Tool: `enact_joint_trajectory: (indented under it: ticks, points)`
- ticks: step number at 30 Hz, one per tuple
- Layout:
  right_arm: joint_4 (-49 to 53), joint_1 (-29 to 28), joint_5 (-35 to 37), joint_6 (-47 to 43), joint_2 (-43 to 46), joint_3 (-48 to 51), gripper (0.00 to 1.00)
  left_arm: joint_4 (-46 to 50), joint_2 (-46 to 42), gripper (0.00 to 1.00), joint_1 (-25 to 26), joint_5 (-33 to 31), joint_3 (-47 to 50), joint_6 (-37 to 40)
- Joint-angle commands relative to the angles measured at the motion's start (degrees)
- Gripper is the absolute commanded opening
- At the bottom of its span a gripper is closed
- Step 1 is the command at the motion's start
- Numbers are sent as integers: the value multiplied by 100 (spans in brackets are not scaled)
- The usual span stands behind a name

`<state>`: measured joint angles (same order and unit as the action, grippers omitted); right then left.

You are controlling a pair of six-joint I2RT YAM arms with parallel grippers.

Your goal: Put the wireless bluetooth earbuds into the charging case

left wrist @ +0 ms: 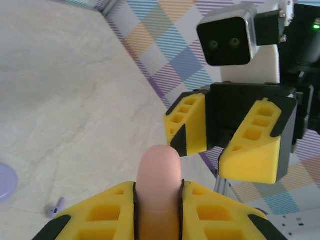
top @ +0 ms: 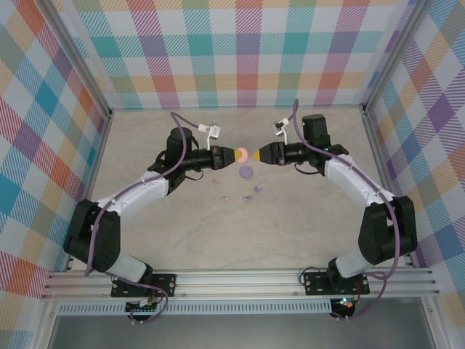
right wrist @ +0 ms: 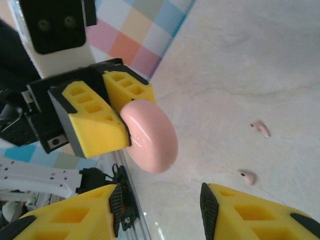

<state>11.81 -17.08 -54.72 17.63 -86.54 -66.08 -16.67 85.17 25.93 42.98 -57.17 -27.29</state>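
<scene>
1. Plaid walls in many colours stood around the pale, marbled table point(top: 218, 233).
2. My left hand point(top: 234, 154) was out over the middle of the table, pinching a smooth, rounded pink case point(top: 243, 154) between its yellow fingers. The case's free end pointed toward my other hand.
3. My right hand point(top: 256, 153) faced it tip to tip, with its fingers spread and nothing between them. The case sat just in front of that gap, not inside it.
4. The first pink earbud point(right wrist: 260, 128) and the second pink earbud point(right wrist: 247, 177) lay loose on the table near each other, apart from both hands and from the case.
5. A lilac earbud point(left wrist: 56, 207) lay on the table near a flat lilac disc point(left wrist: 5, 181), on the side of my right hand. Neither hand touched either of them.
6. No earbud sat in the case, which looked closed.
</scene>
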Motion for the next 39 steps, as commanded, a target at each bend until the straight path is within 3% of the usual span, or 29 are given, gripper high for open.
enact_joint_trajectory:
  ticks: [1,16,39]
  points:
    - [-279,-5,-703,-258,155,-22,47,-187,-345,13,-20,404,-161,177]
    - [-523,-146,-1510,-332,287,-266,50,75,-751,13,275,646,-405,408]
    - [-626,-331,-1523,-271,191,-572,41,98,-659,14,404,644,-427,454]
